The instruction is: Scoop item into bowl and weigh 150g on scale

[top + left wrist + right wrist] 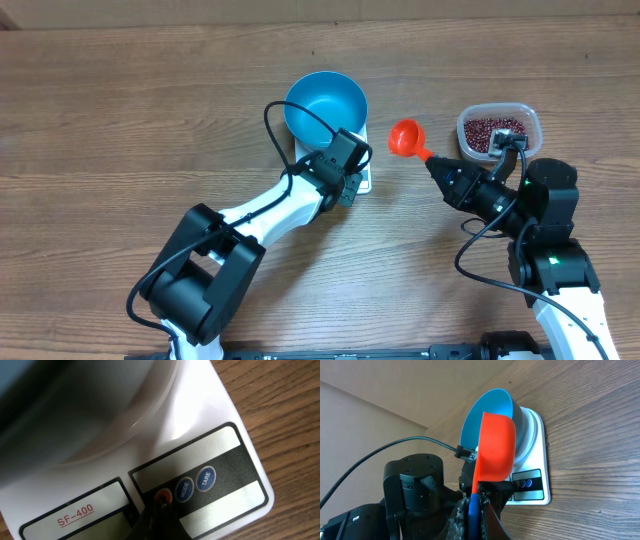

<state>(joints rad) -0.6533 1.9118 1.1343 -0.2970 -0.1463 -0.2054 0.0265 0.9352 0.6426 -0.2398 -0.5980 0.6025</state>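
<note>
Overhead straight down on table [90, 150], left wrist close over scale [200, 425], right wrist facing same scale

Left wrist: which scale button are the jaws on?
The red button, leftmost of three; the jaws' tip covers its lower edge. Blue MODE and TARE, to its right, are untouched.

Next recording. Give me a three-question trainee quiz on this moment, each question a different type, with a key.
1. True or false: the bowl stands on the scale.
2. The right gripper holds: A the scoop; B the bowl; C nothing.
3. Where are the beans now?
Key: 1 true. 2 A. 3 In the tub; none show in the bowl or scoop.
</note>
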